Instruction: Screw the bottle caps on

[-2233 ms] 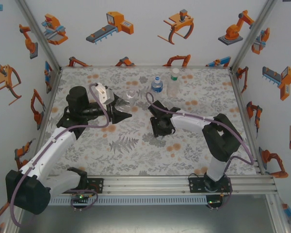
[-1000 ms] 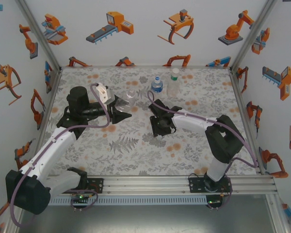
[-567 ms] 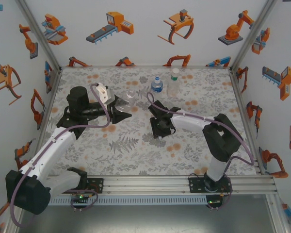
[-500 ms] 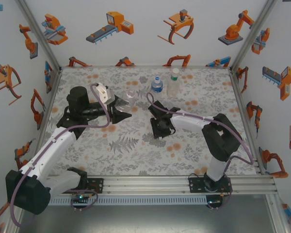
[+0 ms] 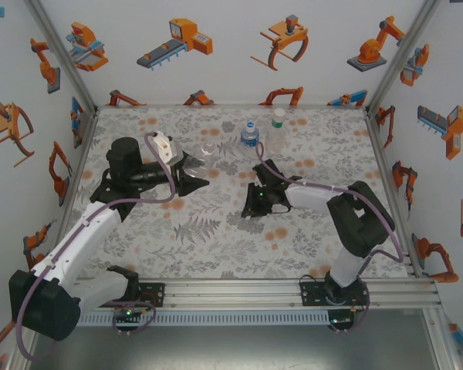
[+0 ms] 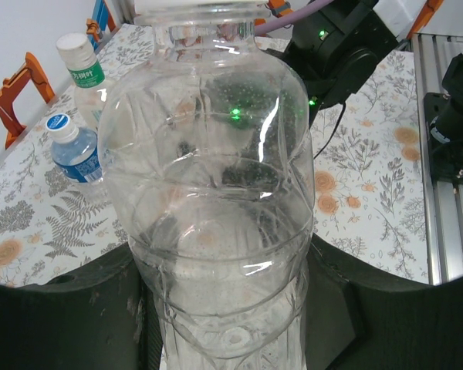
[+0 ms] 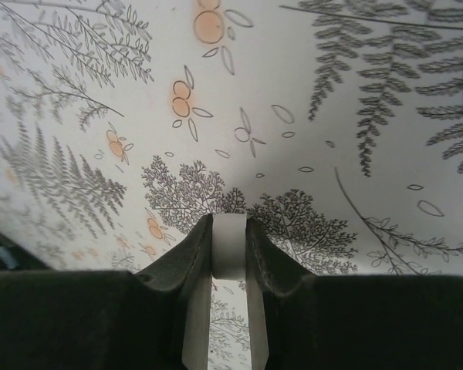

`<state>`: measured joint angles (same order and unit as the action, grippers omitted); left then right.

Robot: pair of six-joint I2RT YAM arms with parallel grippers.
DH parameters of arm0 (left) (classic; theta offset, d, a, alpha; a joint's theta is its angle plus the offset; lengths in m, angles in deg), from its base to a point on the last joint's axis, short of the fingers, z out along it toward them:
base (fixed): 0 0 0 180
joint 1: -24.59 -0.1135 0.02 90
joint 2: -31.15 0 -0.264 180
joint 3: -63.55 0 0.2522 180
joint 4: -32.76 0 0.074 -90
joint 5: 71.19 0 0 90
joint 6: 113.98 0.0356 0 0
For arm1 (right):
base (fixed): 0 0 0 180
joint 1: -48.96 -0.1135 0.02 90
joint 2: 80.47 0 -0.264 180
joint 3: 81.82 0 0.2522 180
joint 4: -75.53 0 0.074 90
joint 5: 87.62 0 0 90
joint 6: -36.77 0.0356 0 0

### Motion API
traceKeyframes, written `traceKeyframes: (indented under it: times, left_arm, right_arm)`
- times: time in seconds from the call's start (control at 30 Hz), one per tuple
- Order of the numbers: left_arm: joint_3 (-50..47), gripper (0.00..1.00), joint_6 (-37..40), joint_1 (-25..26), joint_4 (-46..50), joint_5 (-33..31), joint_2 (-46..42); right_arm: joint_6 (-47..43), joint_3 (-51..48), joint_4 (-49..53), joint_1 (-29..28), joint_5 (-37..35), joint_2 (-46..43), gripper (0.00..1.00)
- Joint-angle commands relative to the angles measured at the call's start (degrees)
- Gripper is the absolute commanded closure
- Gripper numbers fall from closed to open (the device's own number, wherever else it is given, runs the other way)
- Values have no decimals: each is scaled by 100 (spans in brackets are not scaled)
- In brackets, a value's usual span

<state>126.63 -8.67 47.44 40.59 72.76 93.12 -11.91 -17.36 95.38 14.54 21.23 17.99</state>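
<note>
**A:** Left gripper (image 5: pixel 194 173) sits at ten o'clock from the middle of the mat (image 5: pixel 177 247), clamped round the clear unlabelled bottle (image 5: pixel 207 149). On the left wrist camera its dark fingers (image 6: pixel 85 324) hug the bottle's lower body on both sides.

**B:** No label or print on that one. Its neck runs off the top edge, so I cannot tell if it is capped. What about the right gripper (image 5: pixel 249 210)?

**A:** It's just beside the middle, at four o'clock, low over the mat. The right wrist camera shows it pinching a white cap (image 7: pixel 230 247) edge-on between its jaws.

**B:** And the other two bottles are at the back. The blue-label bottle (image 5: pixel 249 136) is at twelve o'clock and the green-label bottle (image 5: pixel 275 132) at one, close together.

**A:** From the left wrist they show at nine and ten o'clock of the held bottle. The blue-label one wears a cap with blue print (image 6: pixel 59 123), the green-label one a pale cap (image 6: pixel 71 46).

**B:** There's white lettering on the blue label and white characters on the green, both too small to read.
</note>
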Motion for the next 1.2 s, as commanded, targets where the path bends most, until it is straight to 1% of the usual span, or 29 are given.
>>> traceKeyframes:
  times: [0.0, 0.1, 0.2, 0.37, 0.43, 0.57, 0.63, 0.73, 0.83, 1.0, 1.17]
  left_arm:
    - [27, 100, 121, 7, -4, 58, -101]
    - [38, 100, 129, 8, 22, 41, -94]
    - [34, 100, 128, 6, 22, 36, -89]
    - [35, 100, 121, 4, 23, 45, -57]
    - [40, 100, 122, 9, 29, 37, -54]
    - [43, 100, 131, 7, 49, 14, -47]
    - [51, 100, 147, 4, 76, -5, -58]
    - [54, 100, 156, 8, 92, -11, -54]
    - [57, 100, 155, 9, 92, -7, -67]
    - [70, 100, 155, 7, 103, -7, -78]
    - [86, 100, 167, 9, 145, -7, -66]
  right_arm:
    - [601, -525, -836, 302, 583, -202, 73]
    - [585, -904, -802, 523, 478, -439, 67]
    - [413, -1050, -460, 660, 254, -640, 62]
    - [87, -812, 280, 664, -179, -809, 61]
    - [-72, -549, 669, 611, -378, -806, 60]
    - [-370, 76, 1416, 309, -1100, -728, 60]
    - [-629, 303, 1575, 116, -1243, -697, 58]
    - [-754, 644, 1940, -146, -1765, -573, 54]
    - [-808, 1006, 2359, -424, -2210, -346, 53]
    - [-581, 1358, 2560, -761, -2467, 25, 53]
    - [-461, 1585, 2582, -1007, -2514, 325, 54]
